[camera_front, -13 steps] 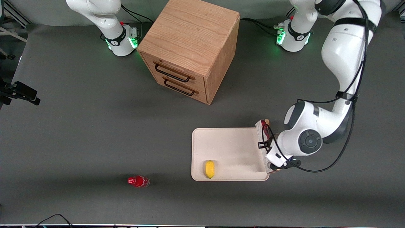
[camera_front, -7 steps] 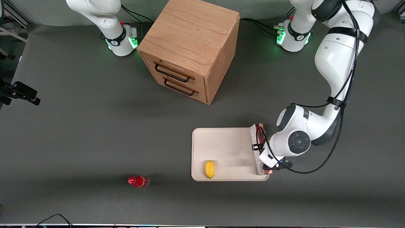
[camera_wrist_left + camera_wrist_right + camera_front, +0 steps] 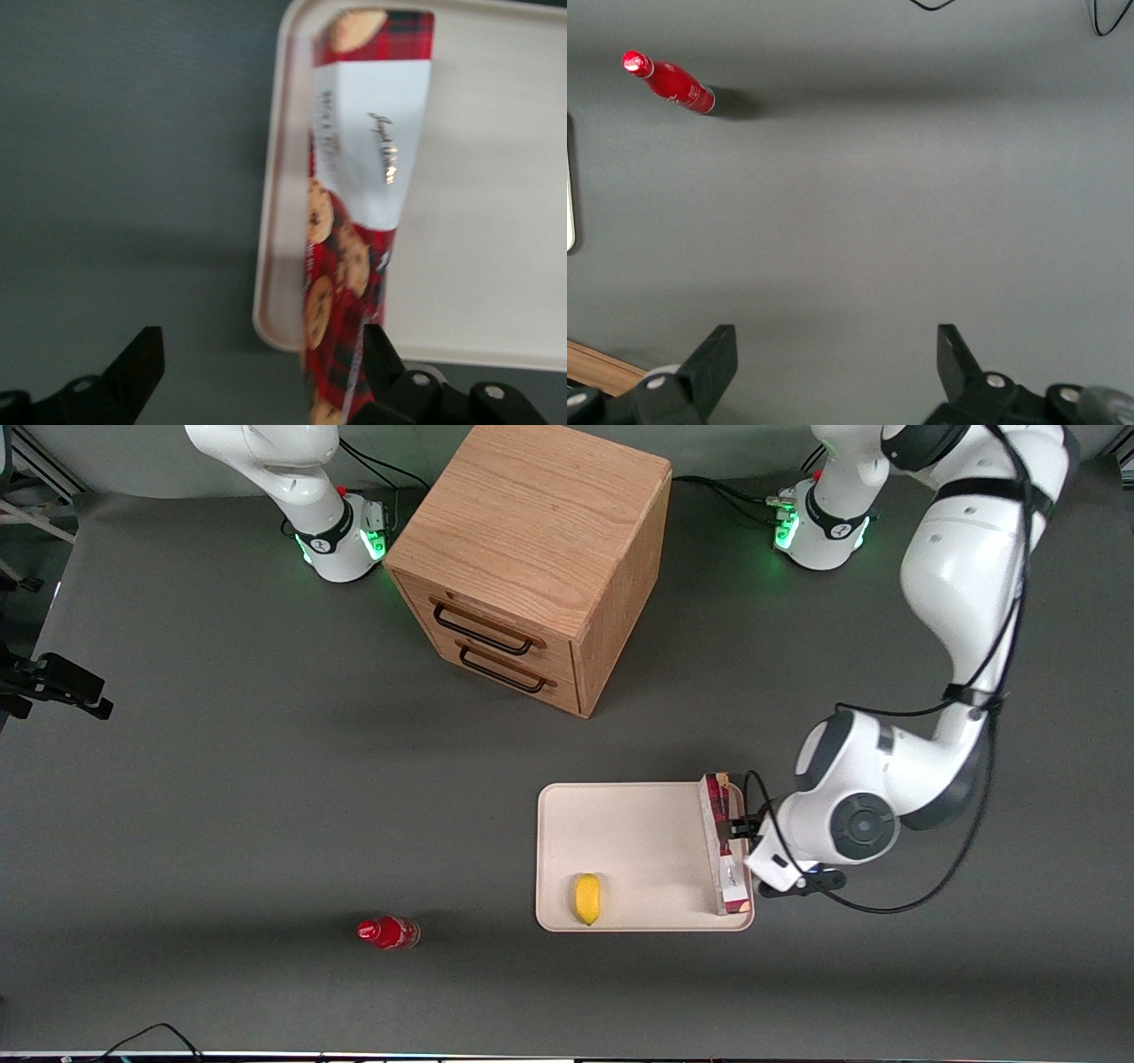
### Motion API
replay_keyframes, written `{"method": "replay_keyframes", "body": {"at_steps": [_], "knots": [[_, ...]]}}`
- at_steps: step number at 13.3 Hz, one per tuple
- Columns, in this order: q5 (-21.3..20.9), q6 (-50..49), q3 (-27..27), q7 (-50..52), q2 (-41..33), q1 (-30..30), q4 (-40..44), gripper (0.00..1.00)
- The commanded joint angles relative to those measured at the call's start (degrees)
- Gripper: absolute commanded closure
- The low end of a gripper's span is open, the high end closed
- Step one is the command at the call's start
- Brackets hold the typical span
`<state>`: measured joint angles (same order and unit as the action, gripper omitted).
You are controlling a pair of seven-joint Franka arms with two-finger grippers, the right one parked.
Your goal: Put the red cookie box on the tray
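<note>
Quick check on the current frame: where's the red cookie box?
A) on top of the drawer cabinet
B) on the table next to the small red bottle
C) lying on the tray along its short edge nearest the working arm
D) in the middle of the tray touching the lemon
C: the red cookie box lies on the tray along its working-arm edge, and the gripper is open beside it, fingers spread clear of the box.

Left arm low, gripper (image 3: 737,834) spread wide.

Reaching from its base down the working arm's end of the table, elbow folded, wrist turned toward the parked arm's end. Gripper (image 3: 257,367) pointing downward, jaws parted, one fingertip (image 3: 142,359) over bare table, the other fingertip (image 3: 383,350) beside the red cookie box (image 3: 363,204), not clamping it.
</note>
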<state>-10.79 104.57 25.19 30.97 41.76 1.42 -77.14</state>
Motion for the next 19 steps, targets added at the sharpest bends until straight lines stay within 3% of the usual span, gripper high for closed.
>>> {"method": "replay_keyframes", "body": {"at_steps": [1,5,7,10,13,16,19], "knots": [[-0.2,-11.4,-1.5,-0.6,-9.6,1.1,-1.6,0.0],[5.4,-27.6,-11.5,-17.8,-24.1,1.5,-2.0,0.0],[5.7,-33.2,-15.6,-25.6,-30.6,1.4,-4.9,0.0],[5.8,-29.4,-22.8,-38.0,-47.0,1.3,-23.6,0.0],[7.2,-21.0,-24.5,-38.6,-60.0,1.2,-39.4,0.0],[8.4,-21.2,-24.5,-38.7,-59.5,1.0,-36.7,0.0],[8.5,-28.8,-24.0,-39.2,-51.8,0.9,-25.7,0.0]]}}
